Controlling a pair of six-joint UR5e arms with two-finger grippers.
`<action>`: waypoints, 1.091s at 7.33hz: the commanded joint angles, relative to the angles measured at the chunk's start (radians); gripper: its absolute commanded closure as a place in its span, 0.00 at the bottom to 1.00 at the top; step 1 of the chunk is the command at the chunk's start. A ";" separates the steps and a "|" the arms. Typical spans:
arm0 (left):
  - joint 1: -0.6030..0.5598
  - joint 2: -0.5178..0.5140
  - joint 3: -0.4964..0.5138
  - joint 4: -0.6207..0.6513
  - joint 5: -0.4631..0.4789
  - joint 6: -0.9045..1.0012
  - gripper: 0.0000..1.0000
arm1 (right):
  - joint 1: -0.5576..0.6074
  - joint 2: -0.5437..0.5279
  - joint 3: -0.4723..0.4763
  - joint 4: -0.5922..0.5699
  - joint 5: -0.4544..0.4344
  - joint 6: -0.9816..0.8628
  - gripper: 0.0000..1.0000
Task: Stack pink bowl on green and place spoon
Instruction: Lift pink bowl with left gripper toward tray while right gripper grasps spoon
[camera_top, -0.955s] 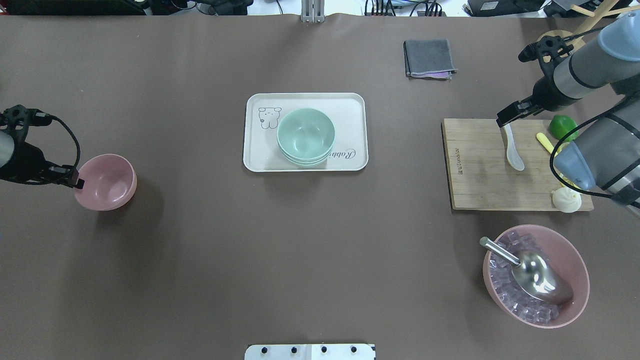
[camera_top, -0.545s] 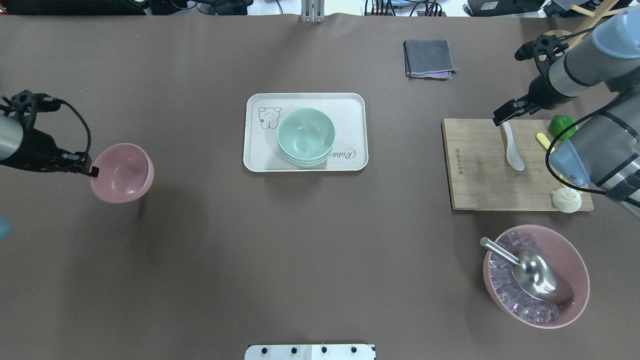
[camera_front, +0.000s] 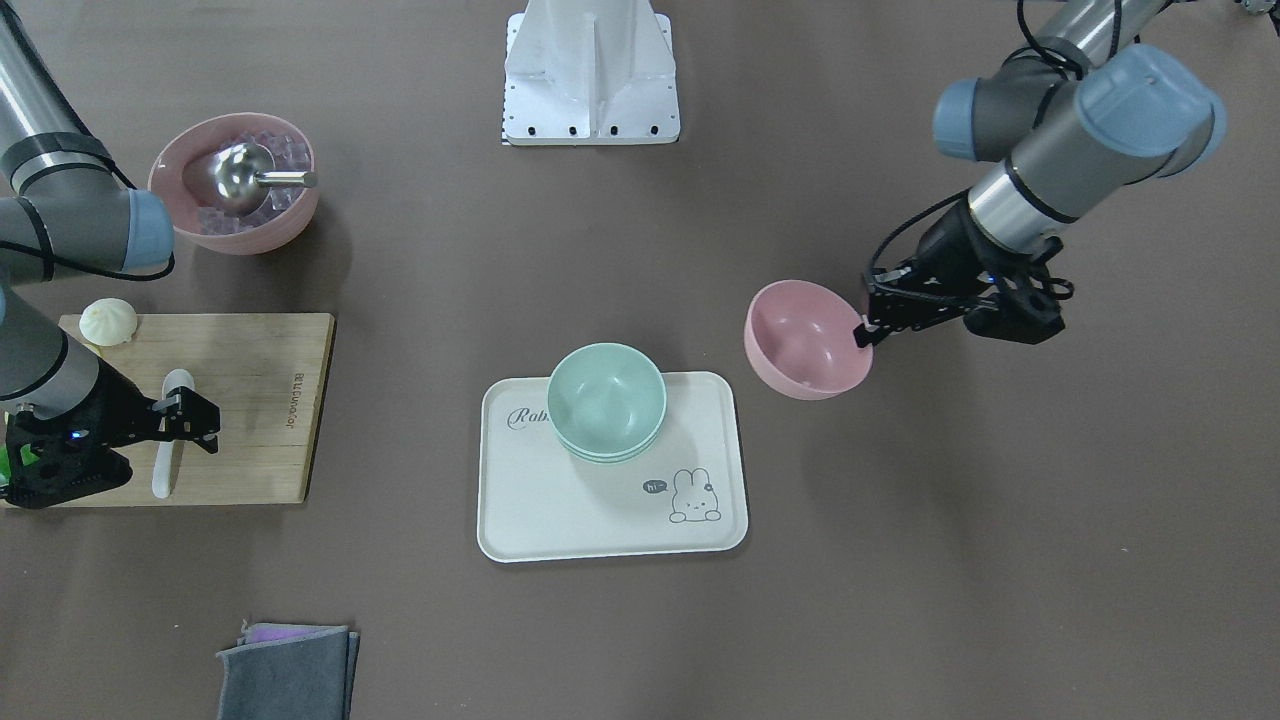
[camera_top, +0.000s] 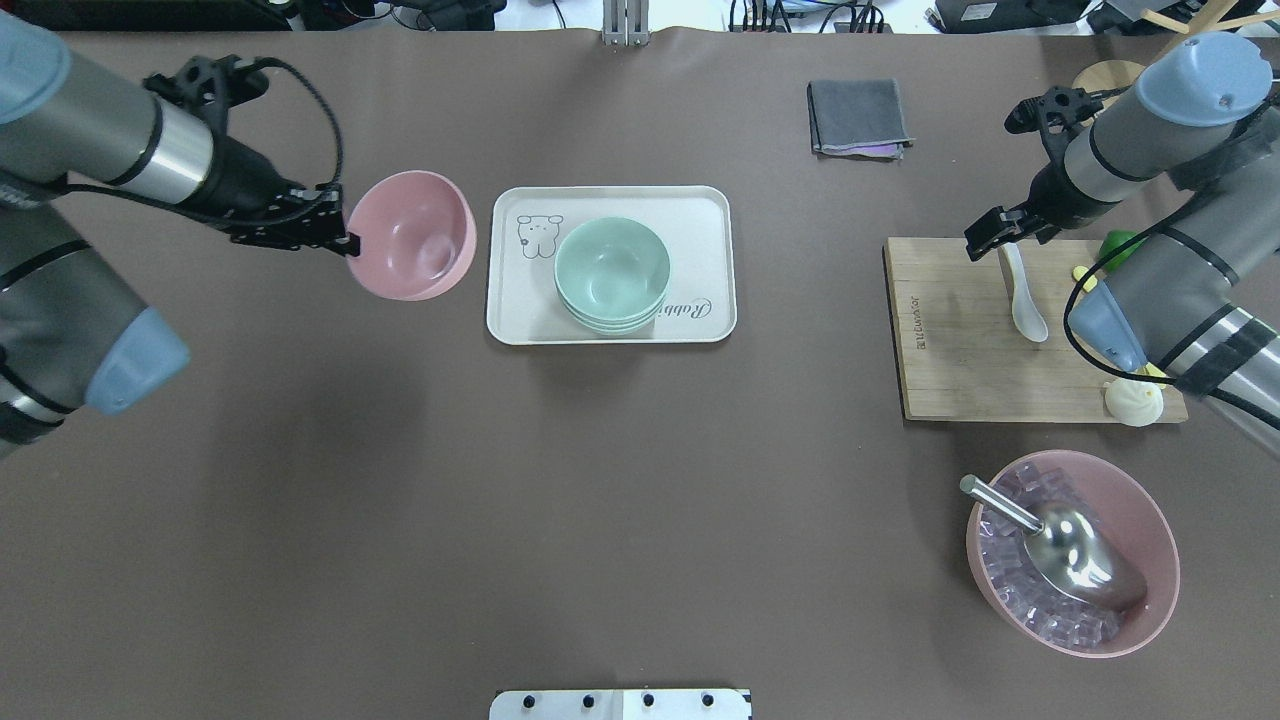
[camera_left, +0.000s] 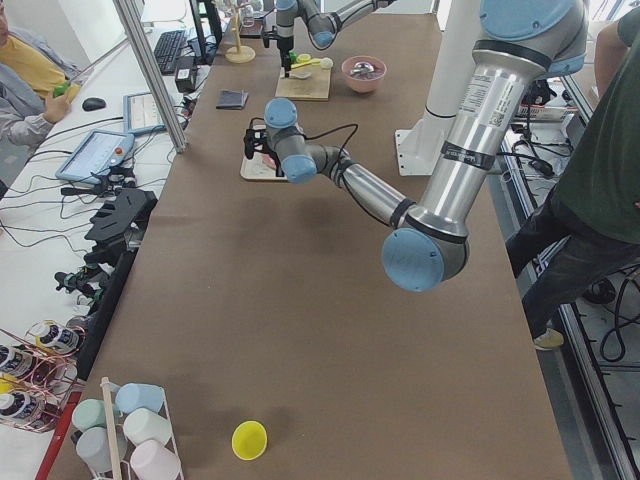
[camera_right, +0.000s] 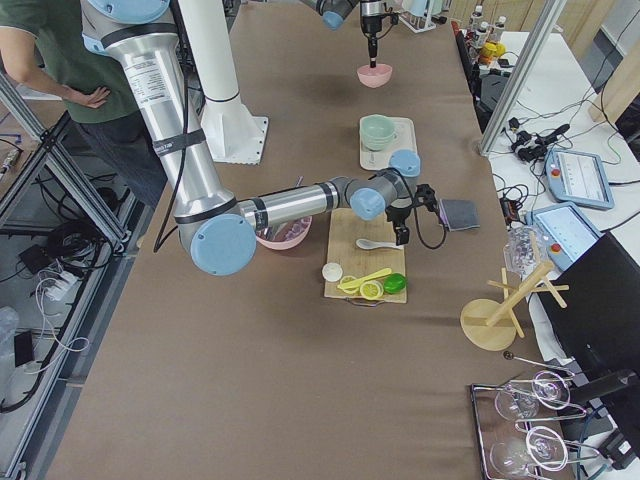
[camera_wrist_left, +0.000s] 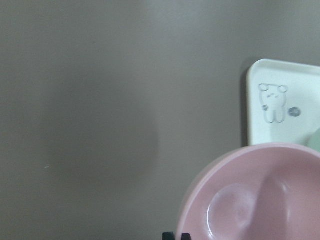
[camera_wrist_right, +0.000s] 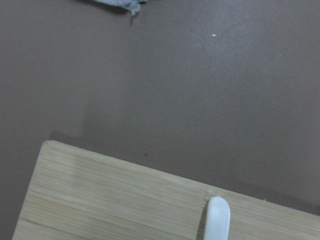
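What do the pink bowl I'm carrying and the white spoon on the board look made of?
The pink bowl: probably plastic or melamine, satin finish; soft, blurred highlights inside. The white spoon: opaque, smooth, slightly glossy; ceramic or melamine, the look leaves it open.

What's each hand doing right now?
Left hand: closed on the rim of the pink bowl.
Right hand: open, empty, beside the spoon.

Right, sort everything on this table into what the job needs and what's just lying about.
Job: pink bowl in the left end effector; green bowls on the tray; white spoon on the cutting board.
Lying about: grey cloth; bun; large pink bowl of ice with metal scoop.
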 joint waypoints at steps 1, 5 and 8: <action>0.067 -0.156 0.021 0.150 0.085 -0.027 1.00 | 0.003 -0.012 -0.022 0.001 0.043 0.129 0.06; 0.153 -0.298 0.164 0.139 0.206 -0.069 1.00 | 0.003 -0.046 -0.017 0.002 0.078 0.139 0.09; 0.179 -0.311 0.166 0.138 0.223 -0.069 1.00 | 0.003 -0.045 -0.020 0.001 0.078 0.142 0.22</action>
